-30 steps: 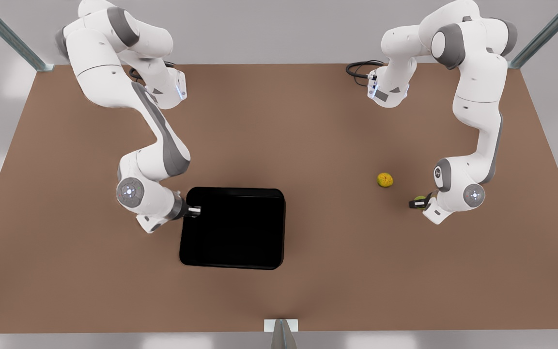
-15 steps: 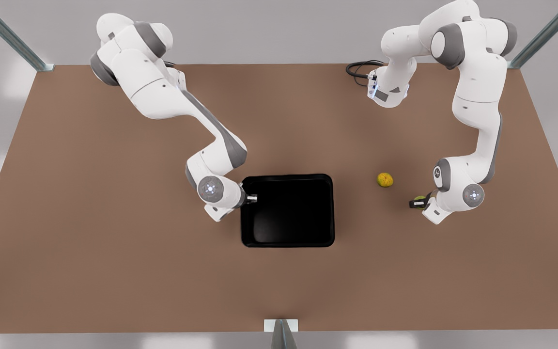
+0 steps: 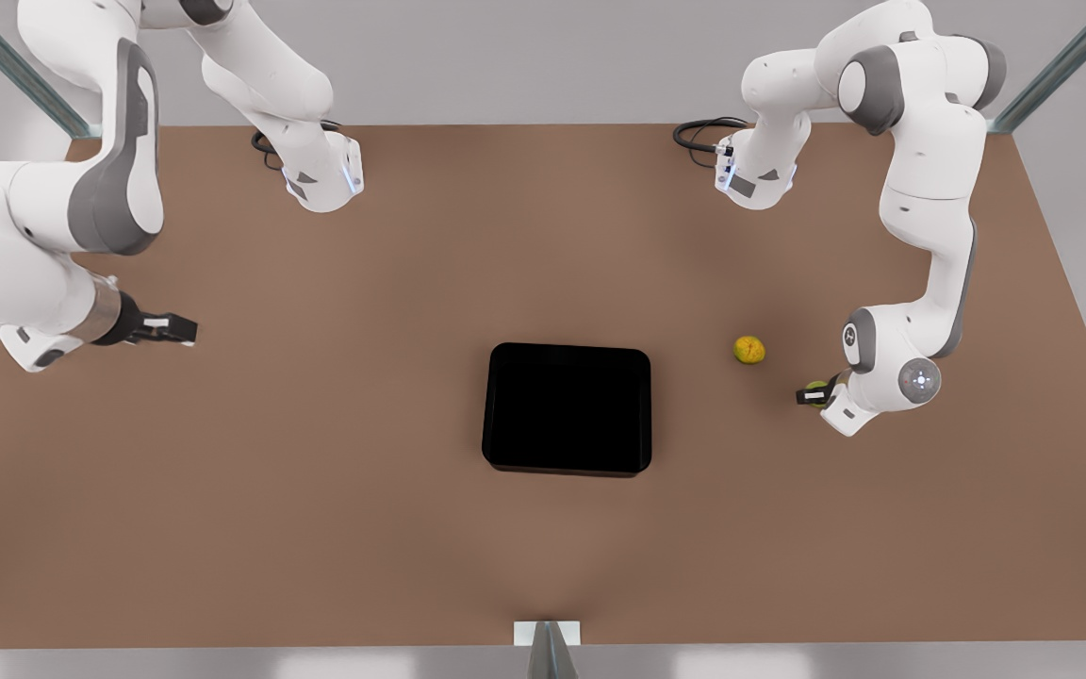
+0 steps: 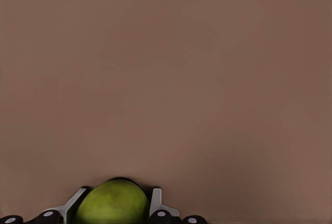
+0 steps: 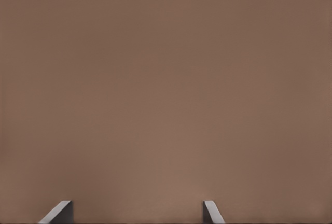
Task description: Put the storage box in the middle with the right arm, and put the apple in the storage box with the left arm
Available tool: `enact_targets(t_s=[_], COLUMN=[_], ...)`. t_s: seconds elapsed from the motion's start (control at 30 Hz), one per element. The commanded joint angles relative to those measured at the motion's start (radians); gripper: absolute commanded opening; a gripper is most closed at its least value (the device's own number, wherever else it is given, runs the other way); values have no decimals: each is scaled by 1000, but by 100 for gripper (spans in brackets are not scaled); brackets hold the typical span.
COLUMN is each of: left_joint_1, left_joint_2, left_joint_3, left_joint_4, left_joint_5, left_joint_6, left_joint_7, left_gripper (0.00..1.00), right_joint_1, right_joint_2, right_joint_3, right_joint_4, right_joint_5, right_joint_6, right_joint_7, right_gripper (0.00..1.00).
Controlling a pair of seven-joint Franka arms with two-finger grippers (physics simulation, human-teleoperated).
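Front view is showing a flat brown table (image 3: 317, 528) seen from above, with pale grey floor and wall lying around it and grey metal struts (image 3: 20, 71) slanting at the far corners. Two white robot arms are reaching in from the far edge. The storage box (image 3: 568, 407), a matte black shallow bin with rounded corners, is sitting flat on the table near the middle, with nothing gripping it. The right gripper (image 3: 166, 329) is hovering at the front view's left, well apart from the box, and its fingers are standing spread with only bare table between them; the right wrist view is showing the two finger (image 5: 58, 212) tips wide apart over plain brown surface. The left gripper (image 3: 814, 391) is sitting low at the front view's right, well apart from the box on its other side. The apple (image 3: 818, 387) is showing as a small green shape between its dark fingers. In the left wrist view the apple (image 4: 113, 203) is lying right between the two fingers (image 4: 155, 203), which are pressing against its sides and gripping it. A yellow-orange bumpy fruit (image 3: 748, 350) is resting on the table between the box and the left gripper, just beyond the gripper toward the far side, touching neither.
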Motion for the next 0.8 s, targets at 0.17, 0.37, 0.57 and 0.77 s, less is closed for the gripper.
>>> enact_targets(t_s=[0.17,0.37,0.57,0.77], left_joint_1=[0,-70,-366,-589], left_joint_2=[-12,-99,-85,145], left_joint_3=[0,-3,-112,-115], left_joint_4=[-2,8,230,666], left_joint_5=[-9,-9,-23,-104], left_joint_6=[-9,-149,-386,-413], left_joint_7=[-9,-147,-743,-1227], left_gripper=[66,66,66,74], right_joint_1=[336,326,320,317], right_joint_2=[-18,-2,7,10], right_joint_3=[-349,-346,-346,-346], right_joint_4=[95,93,89,84], right_joint_5=[60,62,125,125], right_joint_6=[-130,-155,-153,-155], right_joint_7=[-89,-98,-100,-101], right_gripper=[100,100,100,100])
